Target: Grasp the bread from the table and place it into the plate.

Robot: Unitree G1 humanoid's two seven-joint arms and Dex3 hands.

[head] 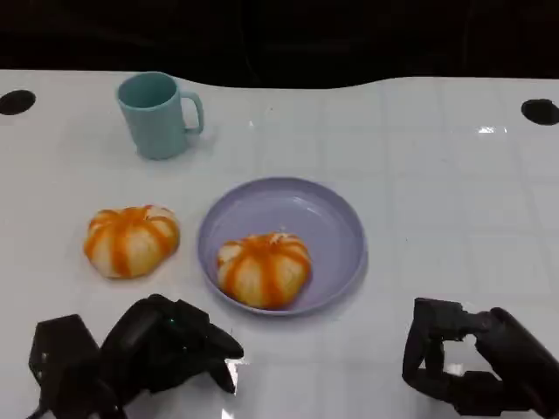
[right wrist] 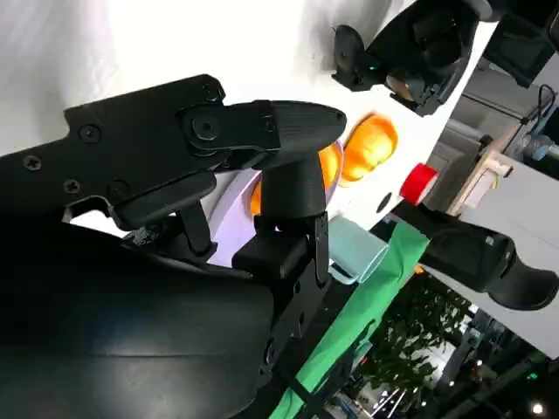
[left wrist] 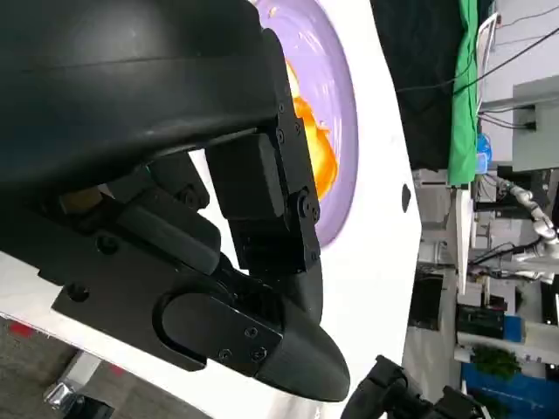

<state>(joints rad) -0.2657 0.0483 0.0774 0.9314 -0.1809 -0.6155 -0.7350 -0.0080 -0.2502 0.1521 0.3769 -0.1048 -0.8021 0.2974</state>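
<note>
White tabletop is lying before me; one bread (head: 263, 269) is sitting in the purple plate (head: 336, 218), another bread (head: 131, 240) beside it. My left hand (head: 170, 342) and right hand (head: 458, 353) are hovering loosely curled, holding nothing. I'm judging the left should reach next.

Both buns, one (head: 131, 240) on the white counter (head: 437, 192) and one (head: 263, 269) in the lavender plate (head: 336, 218), are pale with orange stripes. The mug (head: 157, 114) is light teal. Both hands (head: 166, 345) (head: 458, 353) are black.
</note>
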